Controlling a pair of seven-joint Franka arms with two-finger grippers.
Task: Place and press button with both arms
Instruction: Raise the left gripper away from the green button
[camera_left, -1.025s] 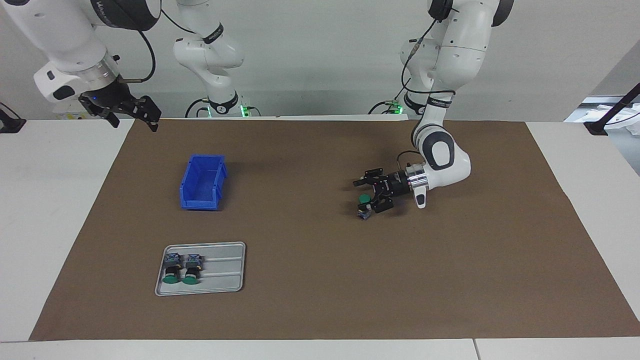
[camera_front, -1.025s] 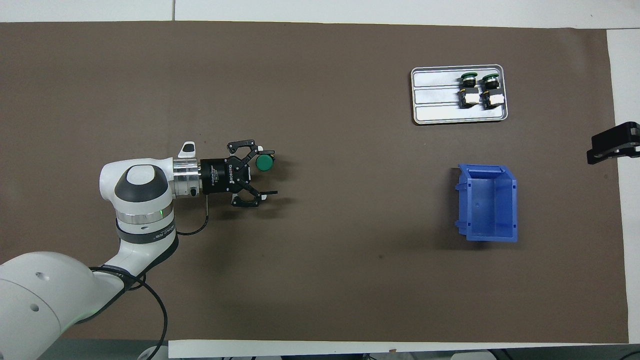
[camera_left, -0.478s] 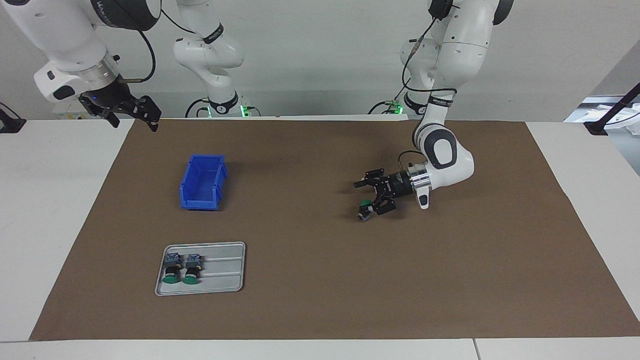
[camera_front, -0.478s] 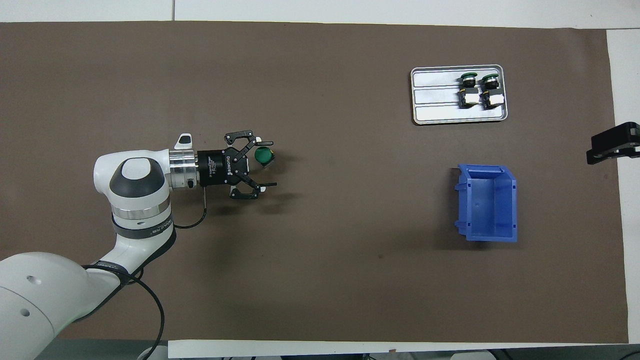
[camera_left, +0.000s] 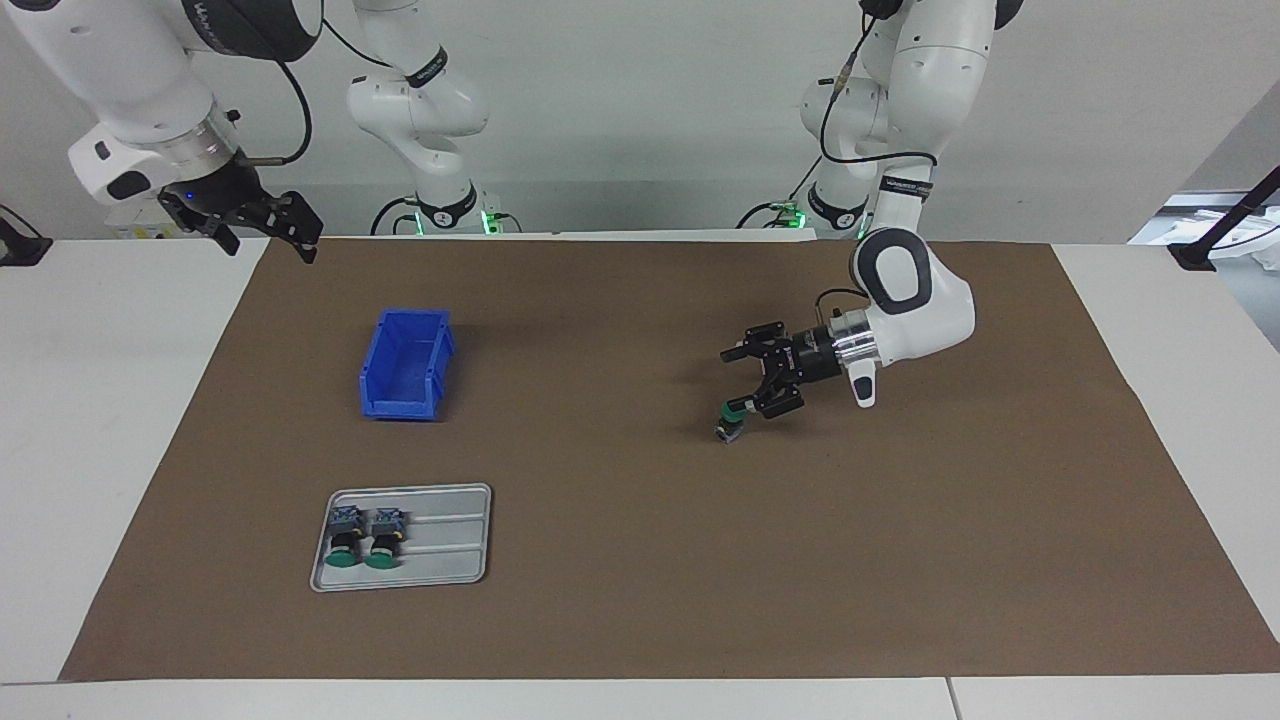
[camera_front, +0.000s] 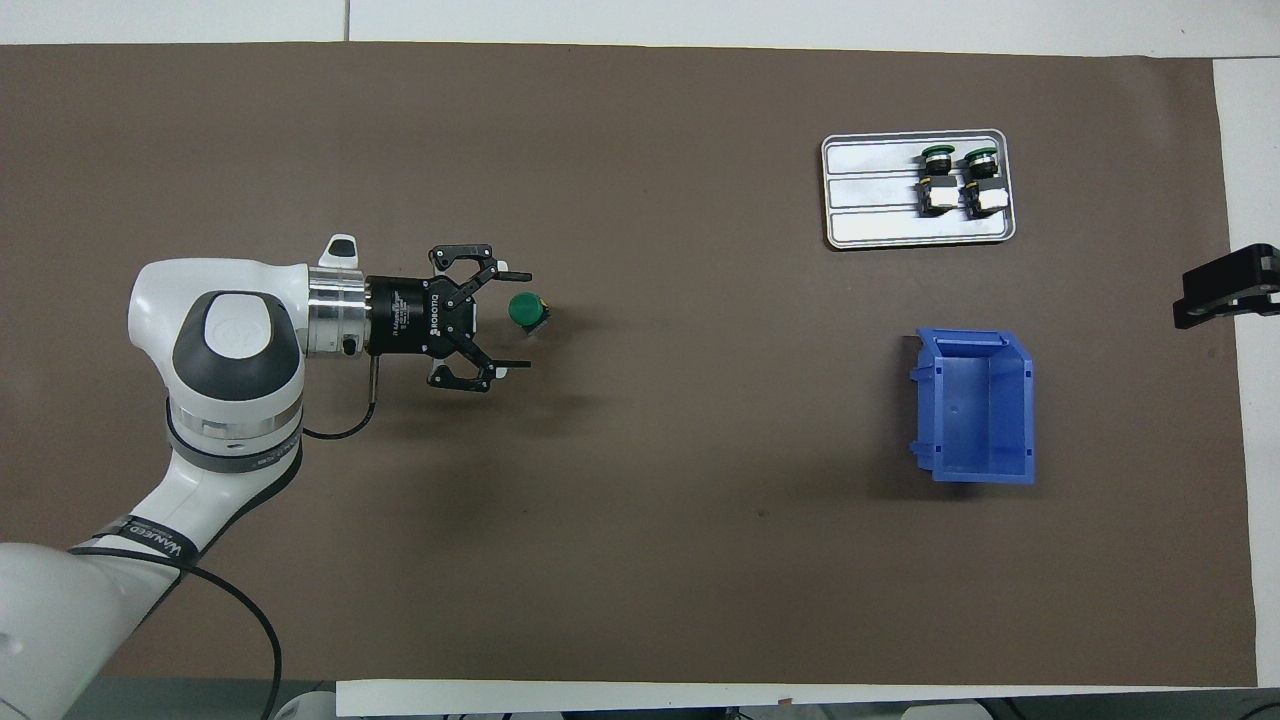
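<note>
Left gripper low over the brown mat toward the left arm's end of the table, lying level, fingers spread wide and clamped on nothing. Just off its fingertips, the button, standing upright on the mat with its round green cap on top, clear of both fingers in the overhead view; in the facing view partly hidden by the lower finger, so touching or apart hard to tell there. Right gripper waiting, raised over the middle of the mat's edge at the right arm's end of the table, fingers apart and holding nothing. Well apart from the button, toward the right arm's end, a blue bin sitting open side up. Farther from the robots than the bin, a grey metal tray, with two more buttons lying side by side in it, green caps pointing away from the robots.
</note>
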